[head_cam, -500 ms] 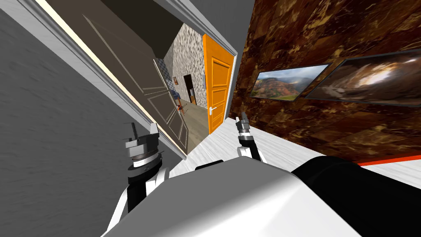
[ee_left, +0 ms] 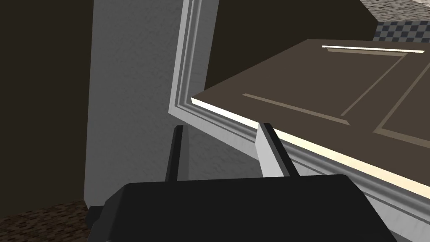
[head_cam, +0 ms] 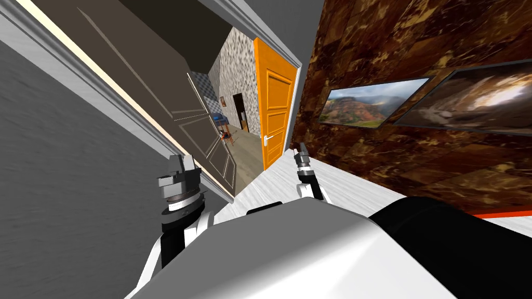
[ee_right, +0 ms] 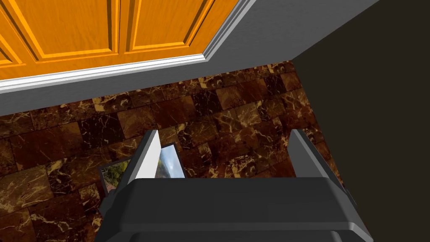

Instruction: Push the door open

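step: approach, by my read. No contact with the door yet.
door: dark brown panelled door [ee_left: 336, 84], already swung partly inward. It lies beyond the fingertips of the left gripper [ee_left: 221, 126], past the grey door frame [ee_left: 191, 54].
left fingers: apart with a modest gap, nothing between them. One tip is just at the frame moulding, the other against the grey wall beside it.
right fingers: right gripper [ee_right: 224, 131] spread wide and empty, aimed at the brown marble wall [ee_right: 210, 109], well clear of the brown door.
next move: likely carry the left fingers past the frame onto the panel face, then press so it swings further. Catching a tip on the moulding is the risk.
left wrist view adds: how close the tips are to the frame, and the frame corner.
head view adds: the gap past the door's free edge, the orange door [head_cam: 275, 114] further on, and both arms together.
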You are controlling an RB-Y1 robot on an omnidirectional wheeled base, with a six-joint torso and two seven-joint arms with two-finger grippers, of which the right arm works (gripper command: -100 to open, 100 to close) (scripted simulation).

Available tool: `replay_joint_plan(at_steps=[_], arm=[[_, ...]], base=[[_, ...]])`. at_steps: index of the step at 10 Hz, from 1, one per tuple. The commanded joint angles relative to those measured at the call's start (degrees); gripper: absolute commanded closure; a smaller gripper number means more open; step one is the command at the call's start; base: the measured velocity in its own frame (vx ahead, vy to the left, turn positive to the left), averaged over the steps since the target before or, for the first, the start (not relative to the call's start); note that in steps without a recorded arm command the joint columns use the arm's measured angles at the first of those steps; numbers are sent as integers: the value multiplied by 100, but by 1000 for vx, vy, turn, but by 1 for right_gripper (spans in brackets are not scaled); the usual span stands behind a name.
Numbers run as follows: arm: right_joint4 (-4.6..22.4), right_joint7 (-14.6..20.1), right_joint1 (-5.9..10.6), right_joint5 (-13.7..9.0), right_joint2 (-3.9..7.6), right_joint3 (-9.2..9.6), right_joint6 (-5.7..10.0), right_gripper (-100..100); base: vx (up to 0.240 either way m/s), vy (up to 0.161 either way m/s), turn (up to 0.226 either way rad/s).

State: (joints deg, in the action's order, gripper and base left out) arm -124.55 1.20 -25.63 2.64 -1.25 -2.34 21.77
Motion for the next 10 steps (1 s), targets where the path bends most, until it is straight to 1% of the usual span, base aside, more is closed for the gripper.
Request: replay_joint_plan(at_steps=[1,3,6,10], arm=[[206,30,123,-12,54,17,16,-100],[487,57,298,-17,107,55,34,-100],[985,104,609,-25,188,121,66,-100],[1709,178,1091,-39,291,224,115,-100]], base=[[47,-94,52],[66,-86,40],[78,-97,51],[82,-107,64]])
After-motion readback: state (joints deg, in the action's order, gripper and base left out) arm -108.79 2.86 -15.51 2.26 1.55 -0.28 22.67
